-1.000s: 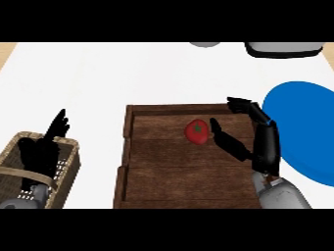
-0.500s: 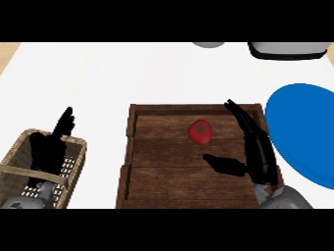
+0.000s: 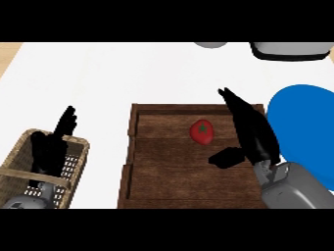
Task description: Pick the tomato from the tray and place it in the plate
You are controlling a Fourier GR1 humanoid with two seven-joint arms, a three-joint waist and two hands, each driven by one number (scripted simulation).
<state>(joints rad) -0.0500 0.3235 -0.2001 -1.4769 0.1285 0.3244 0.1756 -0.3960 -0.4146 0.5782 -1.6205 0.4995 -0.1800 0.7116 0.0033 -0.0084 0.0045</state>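
A red tomato (image 3: 202, 132) with a green stem lies on the wooden tray (image 3: 162, 171), in its upper right part. My right hand (image 3: 250, 132) is open just right of the tomato, fingers straight and pointing away from me, thumb sticking out left below the tomato. I cannot tell whether it touches the tomato. A blue plate (image 3: 314, 132) lies right of the tray, partly behind my right forearm. My left hand (image 3: 54, 147) rests open, fingers up, over the wicker basket at the left.
A wicker basket (image 3: 10, 166) with a handle stands at the lower left on the white counter. A grey pot (image 3: 289, 49) and a grey round object (image 3: 211, 44) sit at the far edge.
My right hand has straightened its fingers and moved closer beside the tomato, with the thumb now below it. The view has shifted slightly. The left hand stays put.
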